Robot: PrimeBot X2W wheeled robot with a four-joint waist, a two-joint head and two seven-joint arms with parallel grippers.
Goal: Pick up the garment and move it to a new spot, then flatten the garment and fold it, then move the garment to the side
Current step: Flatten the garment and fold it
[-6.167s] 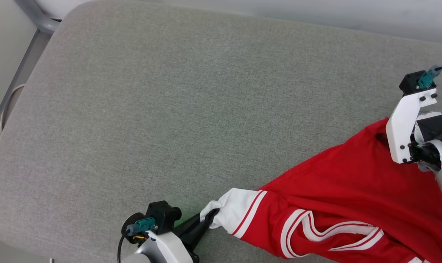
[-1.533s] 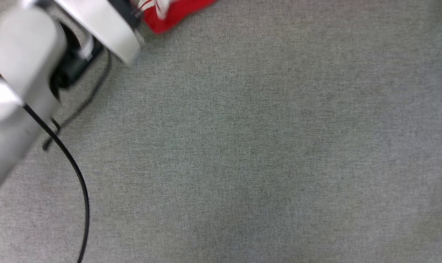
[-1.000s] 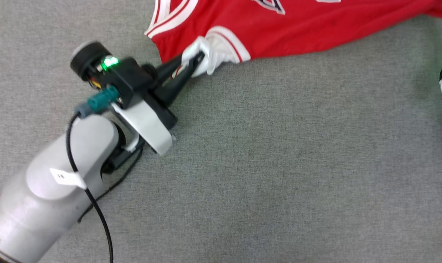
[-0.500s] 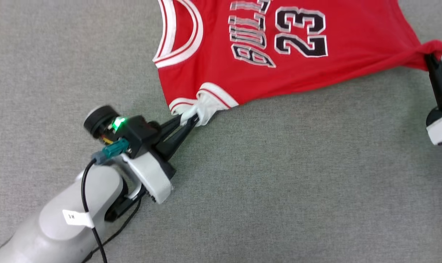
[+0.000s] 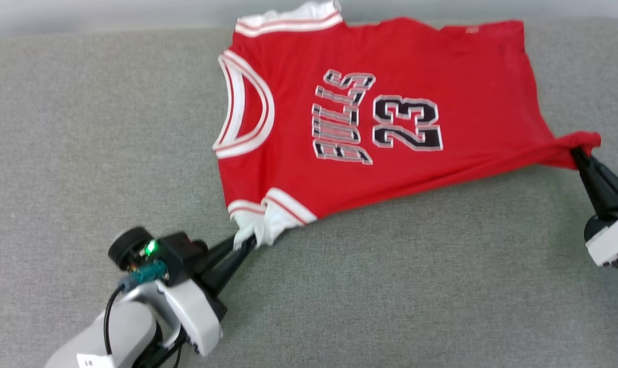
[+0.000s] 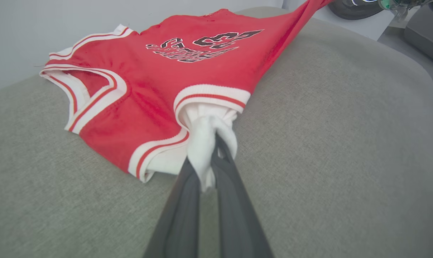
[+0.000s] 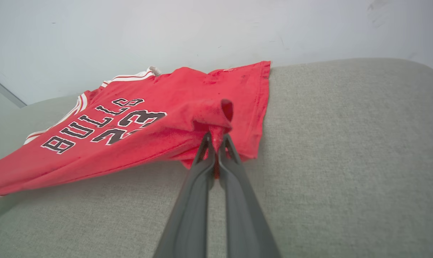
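Note:
The red garment (image 5: pixel 390 82) lies spread face up on the grey cushion, collar to the left, "BULLS 23" lettering showing. My left gripper (image 5: pixel 247 244) is shut on the near white sleeve (image 5: pixel 260 227), bunched between the fingers. In the left wrist view the white sleeve (image 6: pixel 205 143) is pinched by my left gripper (image 6: pixel 211 163). My right gripper (image 5: pixel 577 153) is shut on the near corner of the red hem (image 5: pixel 579 140), pulled into a point. The right wrist view has the garment (image 7: pixel 112 136) with that hem corner caught in my right gripper (image 7: pixel 216 141).
The grey fabric cushion (image 5: pixel 390 286) stretches wide below and left of the garment. Its far edge meets a pale wall (image 7: pixel 166 32). In the left wrist view the cushion's right edge (image 6: pixel 429 107) drops off toward dark equipment beyond.
The head camera has shifted, so the whole garment sits lower in the picture. Both grippers keep their hold, and more of the shirt, with its far sleeve, now lies on the cushion.

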